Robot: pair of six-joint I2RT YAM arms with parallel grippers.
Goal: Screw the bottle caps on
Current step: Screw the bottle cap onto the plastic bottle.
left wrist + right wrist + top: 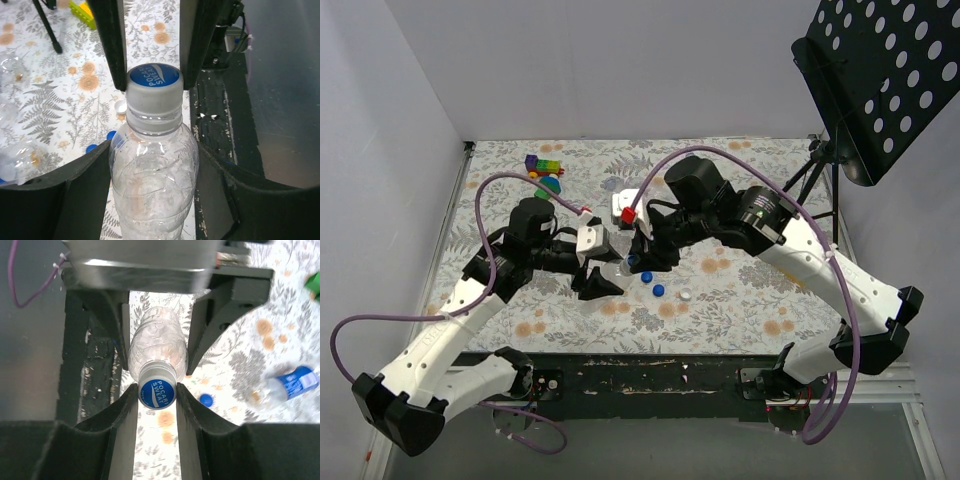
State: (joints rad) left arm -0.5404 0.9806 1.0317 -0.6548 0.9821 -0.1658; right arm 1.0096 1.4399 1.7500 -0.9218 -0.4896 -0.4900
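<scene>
Right pincer clamps the cap (left pincer grips bottle).

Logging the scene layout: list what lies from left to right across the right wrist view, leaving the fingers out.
purple cable → clear bottle with Pocari Sweat cap → loose blue cap → blue-labelled bottle

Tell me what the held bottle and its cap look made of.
Bottle: thin clear plastic, glossy; the tablecloth shows through, with crinkles and bright highlights. Cap: probably opaque moulded plastic; pale grey side, blue printed top, slight sheen.
</scene>
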